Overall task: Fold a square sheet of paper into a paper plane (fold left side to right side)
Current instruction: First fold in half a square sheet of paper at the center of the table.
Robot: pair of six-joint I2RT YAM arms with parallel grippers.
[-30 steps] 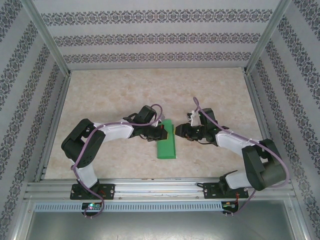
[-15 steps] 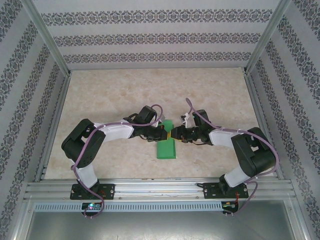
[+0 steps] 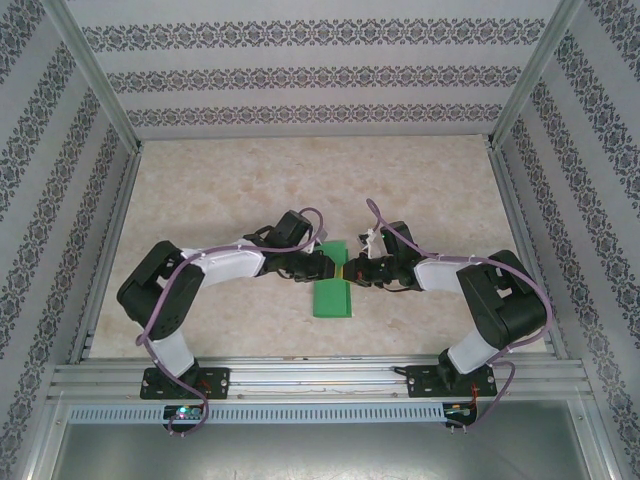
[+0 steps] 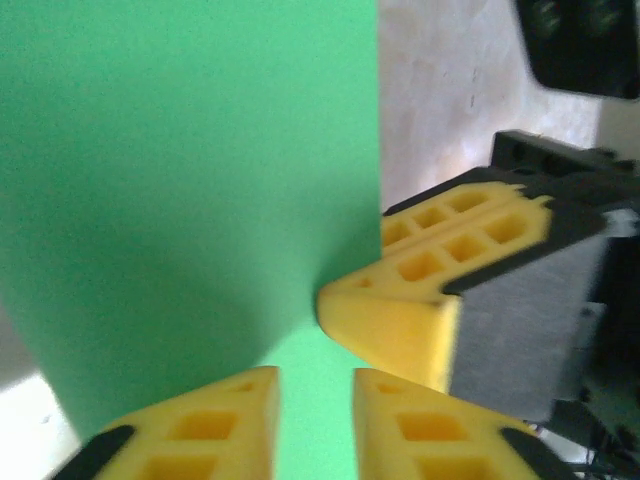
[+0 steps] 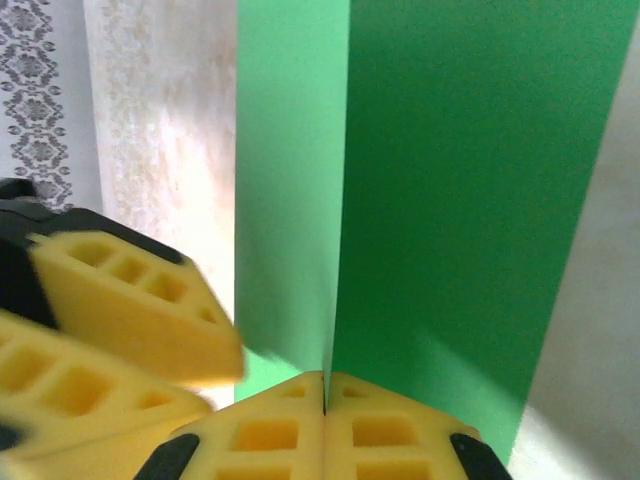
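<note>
Right wrist view: my right gripper (image 5: 325, 402) has its fingers pressed together, pinching the green paper (image 5: 440, 200) at the flap's free edge. The sheet lies folded into a narrow strip mid-table (image 3: 220, 190), between both arms. In the left wrist view, my left gripper (image 4: 315, 425) stands slightly spread over the same sheet, gripping nothing, just beside the right one. Judgement: hold the right pinch firm, carry the flap over with edges matched, and press flat only once aligned, since thin paper skews easily.
</note>
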